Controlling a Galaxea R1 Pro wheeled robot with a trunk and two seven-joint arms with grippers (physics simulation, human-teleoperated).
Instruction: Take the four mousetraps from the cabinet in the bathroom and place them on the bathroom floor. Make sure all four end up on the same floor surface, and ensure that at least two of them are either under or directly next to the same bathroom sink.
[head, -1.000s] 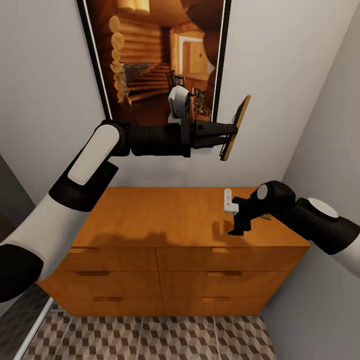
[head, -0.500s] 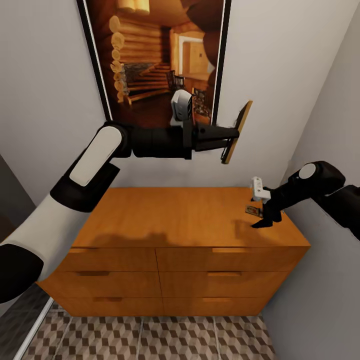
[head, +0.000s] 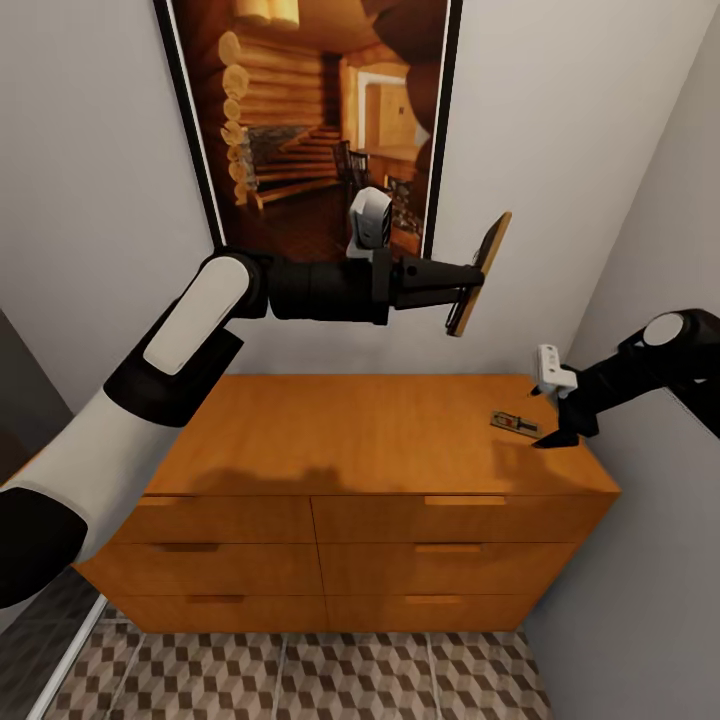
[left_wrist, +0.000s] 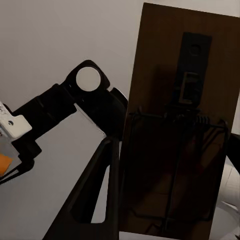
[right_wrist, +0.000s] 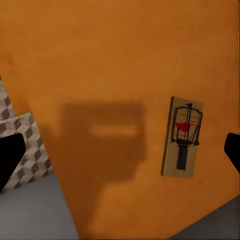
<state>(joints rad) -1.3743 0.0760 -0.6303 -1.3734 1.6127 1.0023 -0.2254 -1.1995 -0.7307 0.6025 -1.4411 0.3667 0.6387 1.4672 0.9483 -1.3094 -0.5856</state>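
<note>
My left gripper is held out level high above the cabinet, shut on the edge of one mousetrap that stands upright in the air. In the left wrist view that trap is a dark slab with a wire spring. Another mousetrap lies flat on the cabinet top near its right end. My right gripper hangs just right of it, open. The right wrist view looks down on this trap, which lies towards one of the spread fingertips.
A large framed picture of a log interior hangs on the wall behind the cabinet. A grey side wall closes in at the right. Cube-patterned bathroom floor shows before the drawers, with a dark glass edge at the left.
My right arm has swung right and upward, from over the cabinet top to its right end, uncovering the trap lying there. The left gripper with its trap has drifted slightly right.
</note>
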